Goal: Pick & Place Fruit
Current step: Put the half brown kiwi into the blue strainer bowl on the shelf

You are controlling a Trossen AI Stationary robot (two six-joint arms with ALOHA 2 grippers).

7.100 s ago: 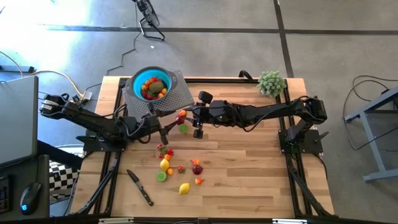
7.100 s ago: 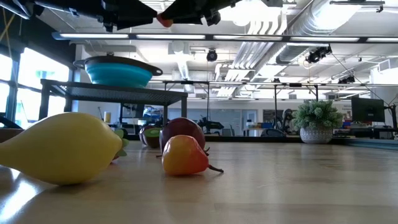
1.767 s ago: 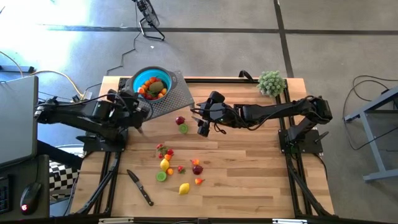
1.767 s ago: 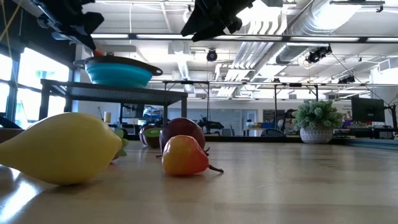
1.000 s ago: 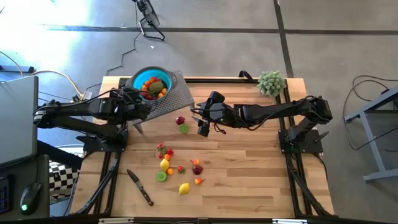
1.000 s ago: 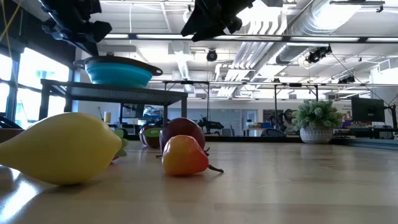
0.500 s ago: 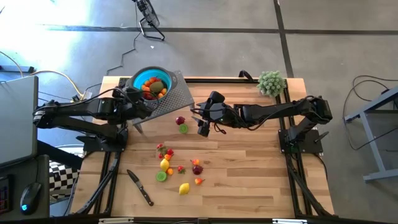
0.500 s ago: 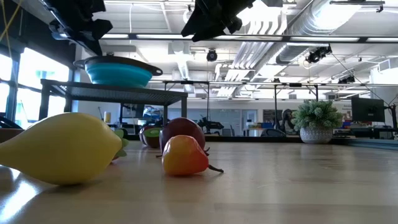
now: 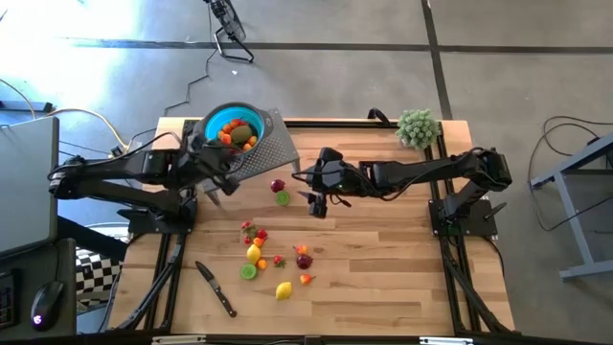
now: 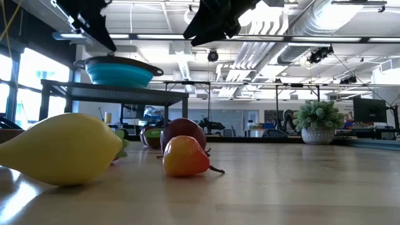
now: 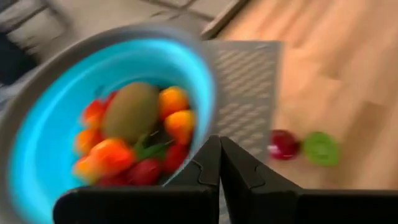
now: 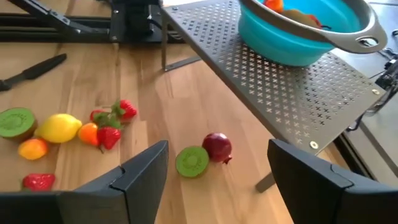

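Since a second ago your left gripper (image 9: 222, 178) has pulled back from the teal bowl (image 9: 232, 129) and its fingers (image 11: 219, 163) have come together with nothing between them; your right gripper (image 9: 317, 200) has swung slightly toward the loose fruit, jaws held wider apart than before.

The fruit is split between two places. One share sits in the bowl: in the left wrist view you see orange and red pieces (image 11: 180, 124) piled around a brownish-green kiwi (image 11: 130, 112). The bowl stands on a perforated grey metal rack (image 9: 268, 144) at the far left corner of the wooden table (image 9: 383, 268).

The other share lies on the table. Just beside the rack you have a dark red fruit (image 12: 217, 147) touching or nearly touching a lime-green kiwi half (image 12: 191, 161); your right gripper hangs above the table near these two, empty. Nearer the table's front a loose scatter lies together: strawberries (image 12: 117, 118), a yellow lemon (image 12: 60, 127), a small orange fruit (image 12: 32, 148) and another green half (image 12: 15, 121). In the low view a second lemon (image 10: 59, 148) fills the near left, with a red-orange pear-like fruit (image 10: 185, 156) and a maroon one (image 10: 183, 131) behind it.

A black-handled knife (image 9: 216, 289) lies near the front left edge, well apart from the fruit by the rack. A fuzzy pale green plant (image 9: 418, 126) stands at the far right corner.
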